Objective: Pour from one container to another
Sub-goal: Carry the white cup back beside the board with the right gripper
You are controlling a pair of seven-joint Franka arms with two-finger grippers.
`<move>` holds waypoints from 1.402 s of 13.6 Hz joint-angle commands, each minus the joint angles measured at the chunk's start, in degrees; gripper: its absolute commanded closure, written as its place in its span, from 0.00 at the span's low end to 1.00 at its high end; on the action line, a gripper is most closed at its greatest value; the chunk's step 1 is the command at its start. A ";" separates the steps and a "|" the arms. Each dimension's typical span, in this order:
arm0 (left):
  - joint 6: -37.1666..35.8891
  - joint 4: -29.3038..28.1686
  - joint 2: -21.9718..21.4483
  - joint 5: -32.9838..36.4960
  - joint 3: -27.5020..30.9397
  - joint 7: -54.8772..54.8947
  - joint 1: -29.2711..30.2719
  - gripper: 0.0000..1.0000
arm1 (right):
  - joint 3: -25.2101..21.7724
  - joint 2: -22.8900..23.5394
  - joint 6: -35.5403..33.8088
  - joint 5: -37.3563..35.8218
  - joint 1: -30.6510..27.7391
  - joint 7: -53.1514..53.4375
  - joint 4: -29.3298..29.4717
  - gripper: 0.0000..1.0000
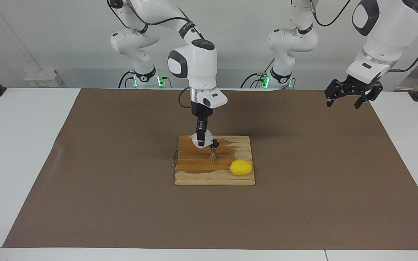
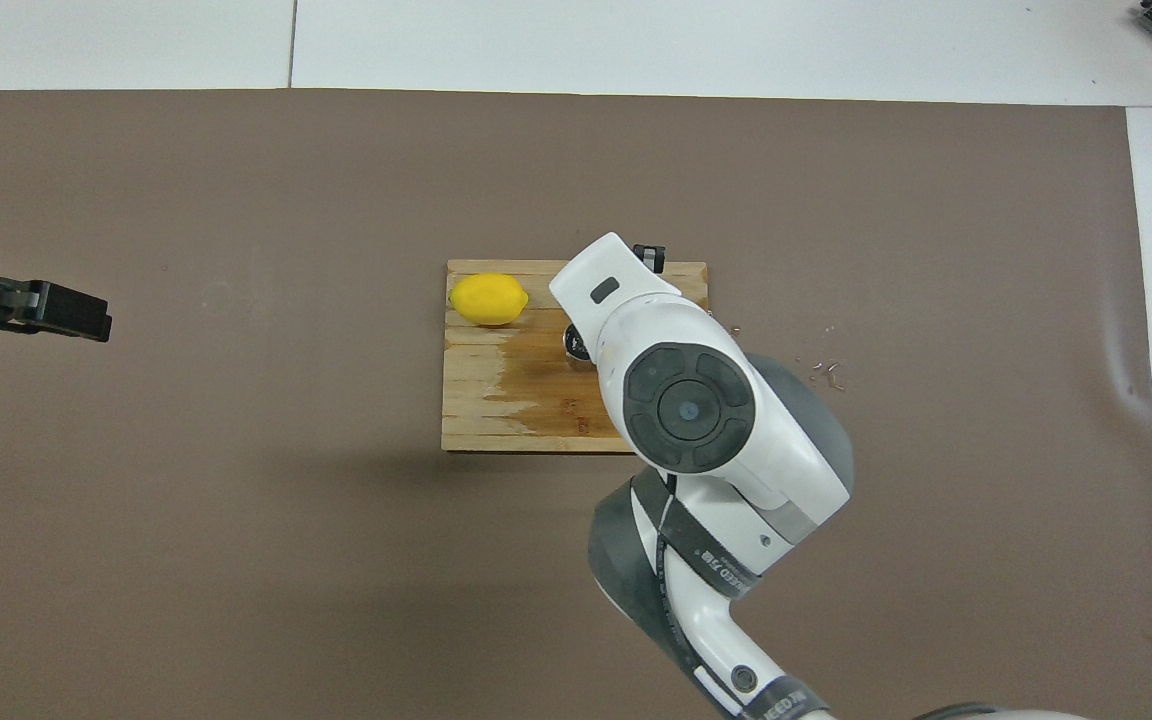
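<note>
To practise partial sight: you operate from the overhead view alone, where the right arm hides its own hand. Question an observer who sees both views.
Operator: What does the right gripper hold?
Observer: The right gripper is shut on the whitish plastic cup.
Operator: Where is the cup?
Observer: Raised beside the steel jigger's mouth; the jigger stands upright on the wooden cutting board.
Operator: The left gripper?
Observer: Left gripper hangs open above the mat; that arm waits.

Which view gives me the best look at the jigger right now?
The facing view: the steel jigger stands upright on the wooden board, its waist and base clear, the right hand with the plastic cup at its rim. Overhead, the right arm covers about half of its mouth.
</note>
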 commanded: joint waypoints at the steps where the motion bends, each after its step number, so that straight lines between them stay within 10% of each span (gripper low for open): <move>1: -0.14 -1.58 -1.51 0.22 -0.20 0.27 0.40 0.00 | 0.39 -2.30 0.25 9.50 -3.69 -6.35 -0.70 1.00; 13: -0.14 -1.58 -1.51 0.22 -0.20 0.27 0.40 0.00 | 0.22 -8.72 4.31 76.74 -26.71 -82.86 -26.26 1.00; 19: -0.14 -1.58 -1.51 0.22 -0.20 0.27 0.40 0.00 | 0.30 -3.29 -8.78 78.62 -40.95 -99.26 -27.51 1.00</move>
